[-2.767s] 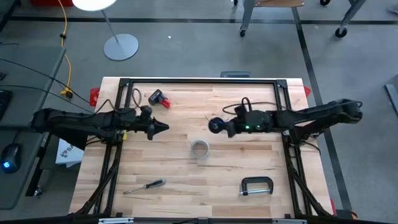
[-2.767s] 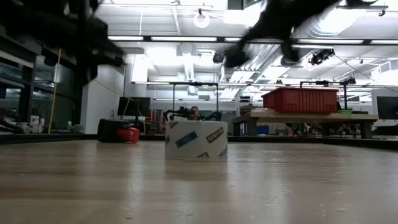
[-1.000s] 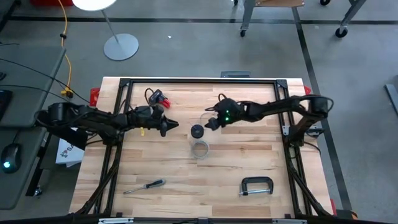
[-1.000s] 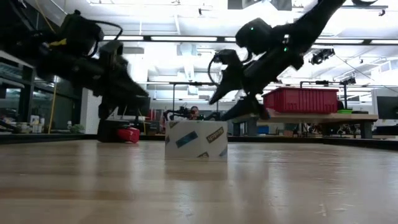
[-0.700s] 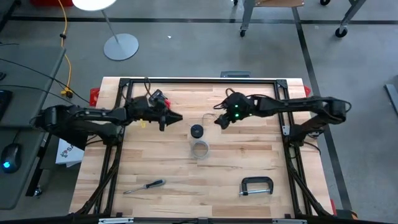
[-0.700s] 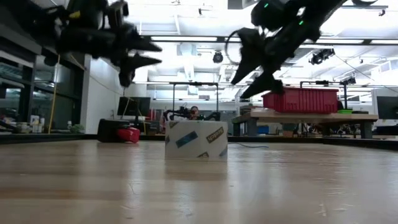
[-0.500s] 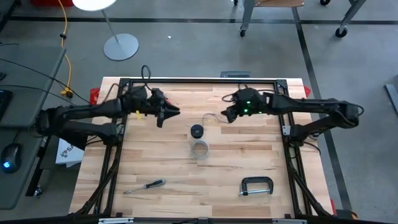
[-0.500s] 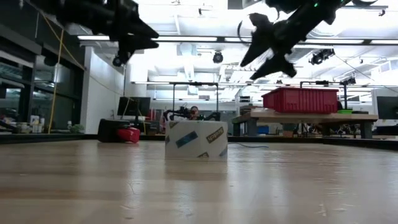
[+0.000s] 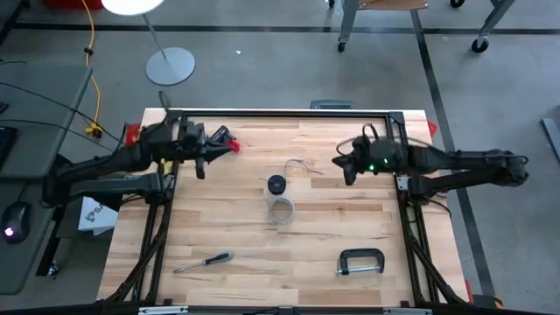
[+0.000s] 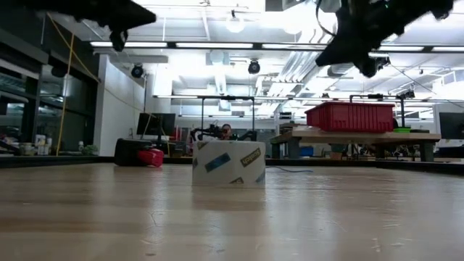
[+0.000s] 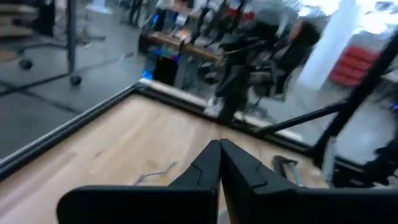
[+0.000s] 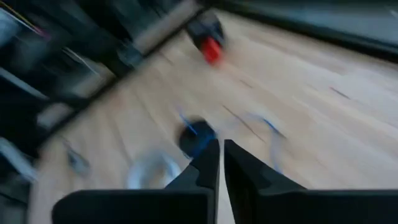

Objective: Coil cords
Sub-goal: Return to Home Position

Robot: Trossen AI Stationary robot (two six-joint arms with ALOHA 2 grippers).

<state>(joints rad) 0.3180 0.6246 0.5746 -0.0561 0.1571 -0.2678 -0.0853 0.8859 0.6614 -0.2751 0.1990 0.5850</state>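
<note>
Blue cord (image 12: 199, 130) found wound on a small dark spool (image 9: 276, 184) near the middle of the tabletop (image 9: 350, 236). Not gripped, and touched by neither arm. Seen as a short blue band across the spool's dark body; blurred in the right wrist view, so number of turns not readable.

Pale strand (image 11: 157, 172) noted lying loose and wavy on the bare wood, at about 1 o'clock from the spool in the high view. String-thin. Whether joined to the spool cannot be told.

Left fingers (image 11: 205, 168) pressed together, holding nothing. Placed well apart from the spool, with the spool at roughly 4 o'clock from them in the high view. Raised well clear of the wood in the low view.

Right fingers (image 12: 208, 165) likewise closed tip to tip and empty. Spool at roughly 9 o'clock from them in the high view, also well apart. Also carried high near the top of the low view.

Other items recorded:
- White tape roll (image 9: 281, 208) upright just beside the spool at 6 o'clock.
- Red-and-black object (image 9: 227, 143) at 10 o'clock from the spool, close by the left arm.
- Screwdriver (image 9: 203, 260) towards 7 o'clock.
- C-clamp (image 9: 361, 262) towards 4 o'clock.
</note>
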